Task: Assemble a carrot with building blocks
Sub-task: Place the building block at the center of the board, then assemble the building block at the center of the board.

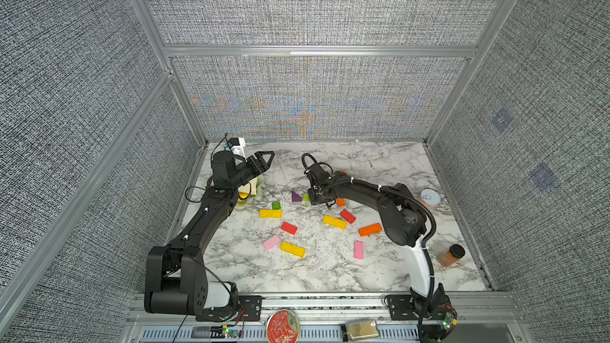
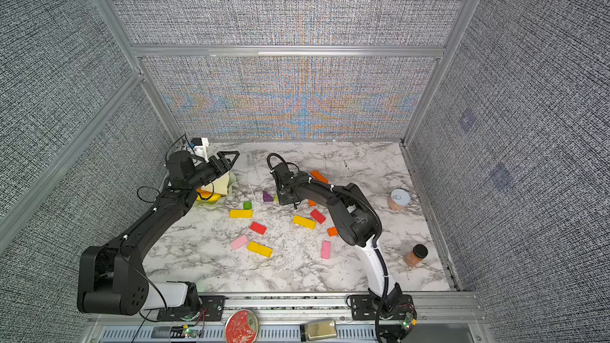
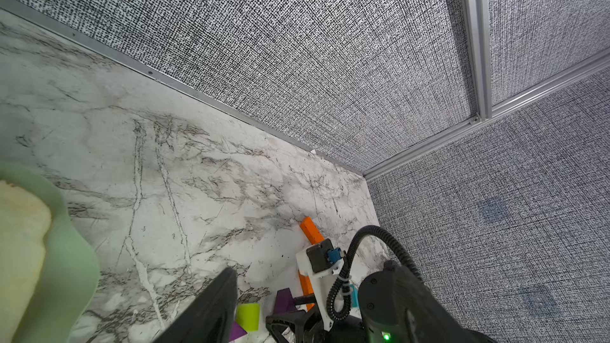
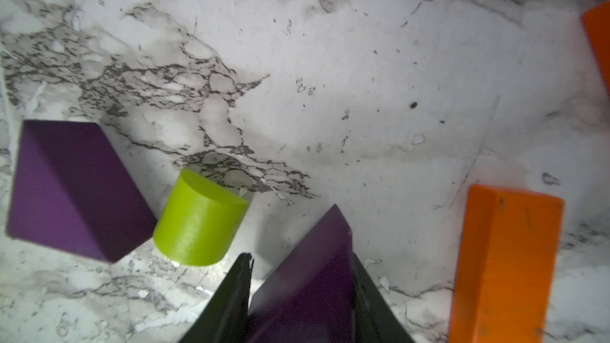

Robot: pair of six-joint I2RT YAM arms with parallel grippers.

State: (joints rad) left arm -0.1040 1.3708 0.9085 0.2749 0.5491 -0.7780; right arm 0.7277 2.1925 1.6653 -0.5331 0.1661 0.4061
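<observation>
My right gripper (image 4: 300,259) is shut on a purple triangle (image 4: 310,278), which points out from between the black fingers just over the marble table (image 4: 363,94). Beside it lie a lime green stub (image 4: 201,222), a second purple triangle (image 4: 72,186) and an orange bar (image 4: 508,265). In both top views the right wrist hides the held block. Yellow (image 1: 270,213), red (image 1: 289,228), pink (image 1: 271,242) and orange (image 1: 370,229) bars lie scattered mid-table, with a darker green stub (image 1: 276,205). My left gripper (image 1: 269,156) is open and empty, raised at the back left.
A pale green plate (image 1: 260,186) with a cream bread slice sits under the left arm. A white-lidded cup (image 1: 430,198) and an amber jar with a black lid (image 1: 450,255) stand near the right wall. Grey panels enclose the table on three sides.
</observation>
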